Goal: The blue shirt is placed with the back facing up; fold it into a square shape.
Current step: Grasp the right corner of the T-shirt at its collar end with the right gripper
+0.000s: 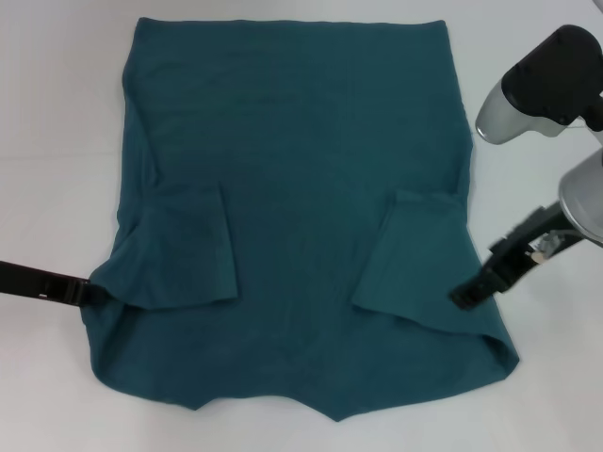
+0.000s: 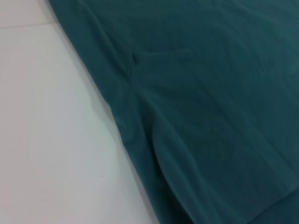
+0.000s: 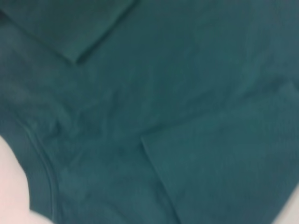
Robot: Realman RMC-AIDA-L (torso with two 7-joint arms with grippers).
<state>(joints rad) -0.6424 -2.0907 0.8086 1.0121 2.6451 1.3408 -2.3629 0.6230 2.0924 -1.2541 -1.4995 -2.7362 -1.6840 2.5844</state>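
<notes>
Blue shirt (image 1: 292, 188) lies flat between my grippers, both sleeves folded inward, body folds remaining; my left gripper (image 1: 87, 294) is nearly closed on its left shoulder edge, and my right gripper (image 1: 464, 295) is open above its right shoulder.

The dark teal-blue cotton short-sleeved T-shirt (image 1: 292, 188) is lying flat and spread out, plain side up, collar end nearest the robot. Both sleeves are folded inward onto the body, with a few soft wrinkles near the shoulders.
</notes>
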